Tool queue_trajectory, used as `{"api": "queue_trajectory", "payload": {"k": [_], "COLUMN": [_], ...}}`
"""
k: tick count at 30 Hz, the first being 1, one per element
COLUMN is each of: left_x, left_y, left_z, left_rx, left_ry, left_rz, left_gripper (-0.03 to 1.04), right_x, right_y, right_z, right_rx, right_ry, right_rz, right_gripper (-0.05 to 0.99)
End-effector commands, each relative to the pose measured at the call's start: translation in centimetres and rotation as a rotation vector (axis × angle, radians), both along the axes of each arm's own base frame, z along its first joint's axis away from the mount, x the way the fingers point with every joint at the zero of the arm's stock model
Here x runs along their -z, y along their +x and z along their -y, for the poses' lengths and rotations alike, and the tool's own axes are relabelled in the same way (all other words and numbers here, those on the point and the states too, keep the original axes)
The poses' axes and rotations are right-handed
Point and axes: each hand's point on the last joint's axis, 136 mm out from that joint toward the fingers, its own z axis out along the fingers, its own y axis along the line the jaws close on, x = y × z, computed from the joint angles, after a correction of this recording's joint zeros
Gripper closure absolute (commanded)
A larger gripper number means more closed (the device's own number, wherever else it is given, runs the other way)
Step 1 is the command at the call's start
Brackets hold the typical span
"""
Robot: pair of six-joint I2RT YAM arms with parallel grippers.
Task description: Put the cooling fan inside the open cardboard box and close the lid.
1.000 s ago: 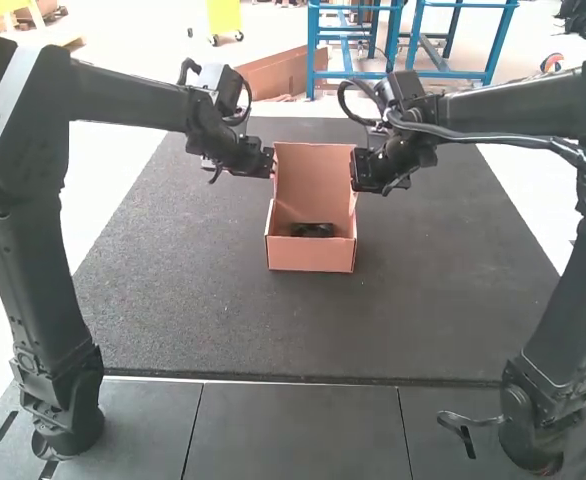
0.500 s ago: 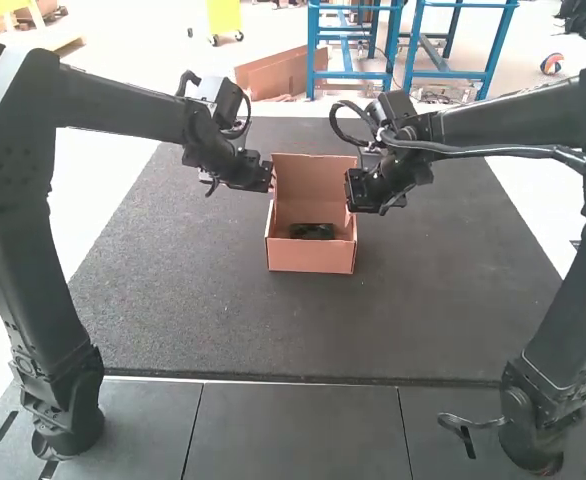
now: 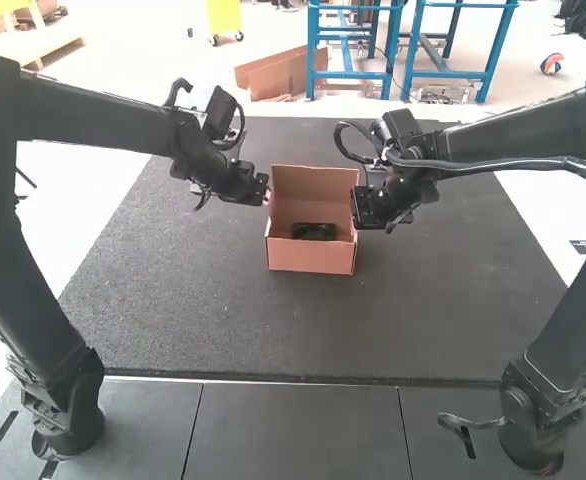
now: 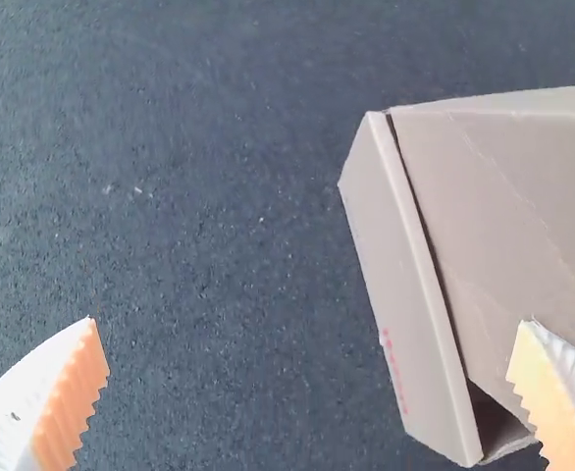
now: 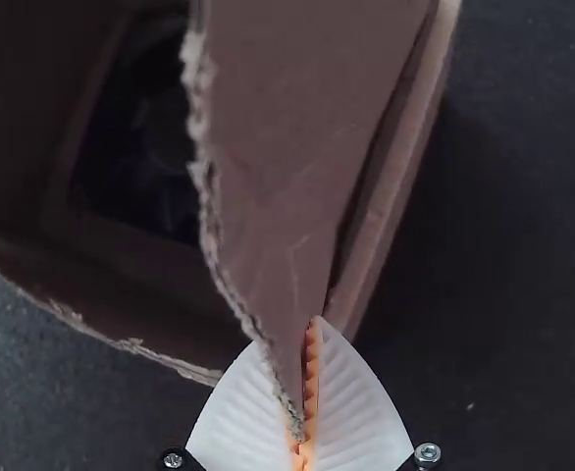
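1. a small brown cardboard box (image 3: pixel 311 252) sits in the middle of a black mat (image 3: pixel 173 290) on the grey table (image 3: pixel 293 430).
2. the box is open on top. its brown lid (image 3: pixel 316 188) stands up along the back edge.
3. the black cooling fan (image 3: pixel 313 230) lies inside the box, down on its floor between the walls. in the right wrist view it is a dark shape in the shadow.
4. the left arm (image 3: pixel 93 105) reaches in from the left side. the left jaws are up high, just beside the left edge of the lid.
5. the left jaws are wide apart and hold nothing. one orange pad (image 4: pixel 72 388) is over the mat. the other pad is right by the folded edge of the lid, and i cannot tell if it touches.
6. the right arm (image 3: pixel 513 120) reaches in from the right side. the right jaws are at the right edge of the lid, above the right wall of the box.
7. the right jaws are pressed together on a thin brown cardboard flap (image 5: pixel 287 177) with a torn, fuzzy edge. the white ribbed fingers (image 5: pixel 243 412) pinch the flap between them.
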Motion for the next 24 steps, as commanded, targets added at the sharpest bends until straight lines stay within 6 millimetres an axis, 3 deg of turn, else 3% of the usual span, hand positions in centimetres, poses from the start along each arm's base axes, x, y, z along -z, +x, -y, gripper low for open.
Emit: {"api": "queue_trajectory", "payload": {"k": [1, 2, 7, 8, 11, 15, 19, 24], "left_x": [-1.1, -1.2, -2.6, -3.3, -6.0, -9.5, -11.8, -12.7], "left_y": [-0.9, -1.1, -1.6, -1.4, 0.2, 2.5, 4.7, 6.8], "left_z": [0.1, 0.0, -0.7, -1.0, -2.0, -2.5, -2.3, -0.2], "left_rx": [0.013, 0.013, 0.012, 0.002, -0.038, -0.093, -0.123, -0.102], "left_ry": [-0.013, -0.012, -0.008, -0.009, 0.013, 0.025, 0.029, 0.026], "left_rz": [0.022, 0.019, 0.047, 0.068, 0.16, 0.272, 0.335, 0.357], "left_gripper": [0.04, 0.04, 0.04, 0.04, 0.04, 0.04, 0.04, 0.04], "right_x": [-0.7, -0.9, -2.9, -3.6, -5.5, -7.9, -10.3, -11.9], "right_y": [-0.5, -0.2, 0.3, 0.2, 0.4, 1.1, 1.9, 3.5], "right_z": [-0.6, -0.8, -1.6, -1.9, -2.2, -1.0, 1.6, 6.6], "right_rx": [-0.022, -0.016, 0.01, 0.001, 0.001, 0.025, 0.09, 0.182], "right_ry": [0.013, 0.028, 0.1, 0.117, 0.157, 0.181, 0.179, 0.03], "right_rz": [0.016, 0.028, 0.022, 0.017, 0.032, 0.087, 0.164, 0.303], "right_gripper": [0.94, 0.9, 0.08, 0.01, 0.01, 0.01, 0.01, 0.01]}}
